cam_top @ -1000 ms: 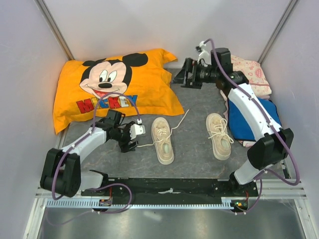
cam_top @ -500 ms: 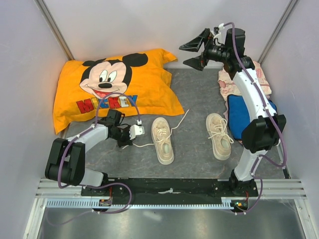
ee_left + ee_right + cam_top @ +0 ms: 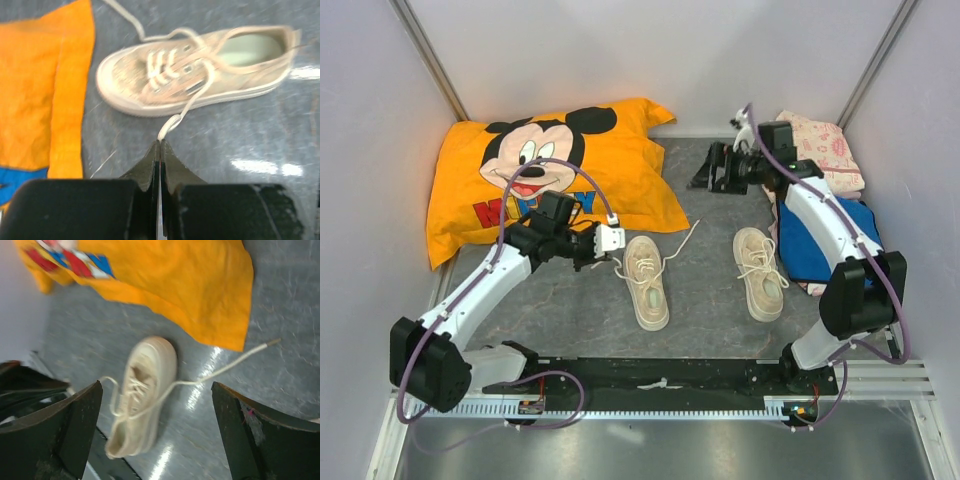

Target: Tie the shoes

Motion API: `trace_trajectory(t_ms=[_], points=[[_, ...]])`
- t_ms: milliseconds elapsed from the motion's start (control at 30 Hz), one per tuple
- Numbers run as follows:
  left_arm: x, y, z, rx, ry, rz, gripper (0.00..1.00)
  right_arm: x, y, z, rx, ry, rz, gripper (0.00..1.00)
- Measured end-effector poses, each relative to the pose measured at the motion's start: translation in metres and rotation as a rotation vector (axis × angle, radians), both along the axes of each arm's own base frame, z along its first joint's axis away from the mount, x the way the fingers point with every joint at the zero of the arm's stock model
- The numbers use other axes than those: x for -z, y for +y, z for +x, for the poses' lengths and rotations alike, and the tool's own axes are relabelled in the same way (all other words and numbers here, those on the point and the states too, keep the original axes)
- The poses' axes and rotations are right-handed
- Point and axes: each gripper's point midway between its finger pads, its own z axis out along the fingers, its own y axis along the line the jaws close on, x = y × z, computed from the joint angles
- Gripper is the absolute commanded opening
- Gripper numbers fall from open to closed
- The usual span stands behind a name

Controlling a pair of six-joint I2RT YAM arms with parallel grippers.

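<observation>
1. Left gripper (image 3: pixel 611 240): jaws pressed together on the end of the white lace (image 3: pixel 186 104). That lace runs to the left shoe (image 3: pixel 646 282), which lies just beyond the fingertips, toe toward the orange cushion (image 3: pixel 550 170).
2. Right gripper (image 3: pixel 712 172): jaws spread wide, at the far side of the mat (image 3: pixel 710 300). It is well apart from the right shoe (image 3: pixel 760 260), which rests sole down, toe away from the arm bases.
3. Hard to make out: the lace disappears between the closed fingers. The left wrist view is blurred. The right arm covers part of the folded cloths (image 3: pixel 830 150).
4. Materials: cream-beige uppers, pale soles, flat white laces, mottled grey mat.
</observation>
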Motion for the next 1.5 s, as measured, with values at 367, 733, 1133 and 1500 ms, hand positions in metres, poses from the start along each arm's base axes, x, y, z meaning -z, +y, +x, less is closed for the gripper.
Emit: trace_trajectory(t_ms=[367,733,1133,1500], points=[[0.024,-0.023,-0.057,0.125,0.065,0.038,0.02,0.158,-0.005,-0.021,0.055,0.220,-0.506,0.72],[0.023,-0.021,-0.050,0.080,0.045,0.040,0.02,0.218,-0.006,-0.018,0.140,0.386,-0.552,0.68],[0.026,-0.014,-0.056,0.041,0.081,0.056,0.02,0.222,0.008,-0.003,0.170,0.387,-0.507,0.00],[-0.024,-0.021,-0.080,0.169,-0.138,-0.035,0.02,0.084,0.057,-0.011,-0.078,0.088,-0.192,0.00]])
